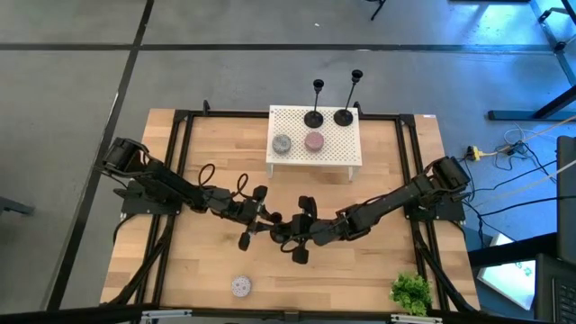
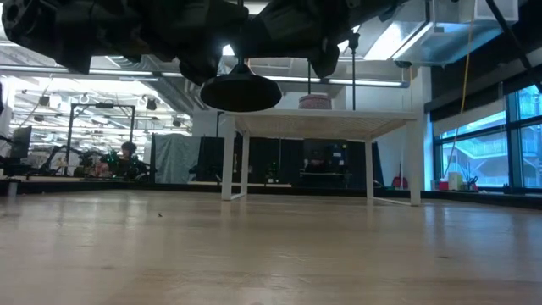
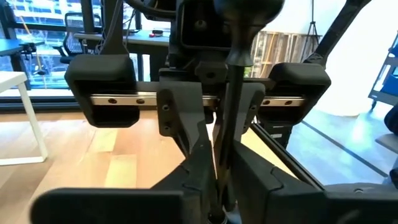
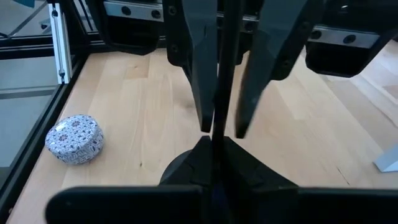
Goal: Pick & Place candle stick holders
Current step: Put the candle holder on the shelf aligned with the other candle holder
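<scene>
Pale wooden planks make up the surface (image 1: 207,153), edged by a black frame, with grey floor around it. At the upper middle of the high view stands a white perforated stand (image 1: 315,153); two black candle stick holders (image 1: 314,117) (image 1: 345,115) sit on its far edge, and a grey disc (image 1: 282,143) and a pink disc (image 1: 313,141) lie on its top. A small patterned tin (image 1: 240,286) rests near the lower edge of that view, and a green plant sprig (image 1: 411,291) lies at the lower right.

Both arms meet at the centre of the high view. Between them is the third candle stick holder (image 2: 240,91), lifted off the surface; in the low view its round base hangs in the air at the upper middle. The right hand (image 4: 214,146) is shut tight on its thin stem. The left hand (image 3: 221,180) faces it from the other side, and its fingers (image 3: 202,158) are drawn in around the same stem, nearly or fully touching it.
</scene>
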`<action>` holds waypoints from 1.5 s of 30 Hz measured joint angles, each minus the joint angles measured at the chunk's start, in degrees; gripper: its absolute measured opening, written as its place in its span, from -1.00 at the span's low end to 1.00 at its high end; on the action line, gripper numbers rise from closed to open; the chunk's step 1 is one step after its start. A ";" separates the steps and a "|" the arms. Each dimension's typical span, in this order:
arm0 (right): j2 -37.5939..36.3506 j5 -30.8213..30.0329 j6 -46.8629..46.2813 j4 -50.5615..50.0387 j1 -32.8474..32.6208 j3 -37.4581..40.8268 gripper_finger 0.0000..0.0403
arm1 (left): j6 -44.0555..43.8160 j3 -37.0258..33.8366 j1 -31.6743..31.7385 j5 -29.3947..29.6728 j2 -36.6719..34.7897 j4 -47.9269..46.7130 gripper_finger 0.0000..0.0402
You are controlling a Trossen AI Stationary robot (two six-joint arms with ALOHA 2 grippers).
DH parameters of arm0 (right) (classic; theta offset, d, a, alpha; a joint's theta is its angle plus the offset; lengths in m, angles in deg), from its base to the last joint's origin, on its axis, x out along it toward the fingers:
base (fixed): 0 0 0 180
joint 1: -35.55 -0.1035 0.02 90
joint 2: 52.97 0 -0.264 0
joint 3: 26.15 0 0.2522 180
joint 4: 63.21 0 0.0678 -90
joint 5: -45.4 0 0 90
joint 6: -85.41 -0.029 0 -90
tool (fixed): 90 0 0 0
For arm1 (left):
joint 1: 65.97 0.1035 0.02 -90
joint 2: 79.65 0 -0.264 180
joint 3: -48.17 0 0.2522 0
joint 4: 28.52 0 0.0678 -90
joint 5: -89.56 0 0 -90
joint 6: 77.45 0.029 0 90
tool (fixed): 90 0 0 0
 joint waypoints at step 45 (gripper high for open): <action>0.09 -7.84 6.47 13.42 -1.64 4.86 -0.26 | -2.88 0.00 -1.65 10.34 -0.09 1.23 -0.97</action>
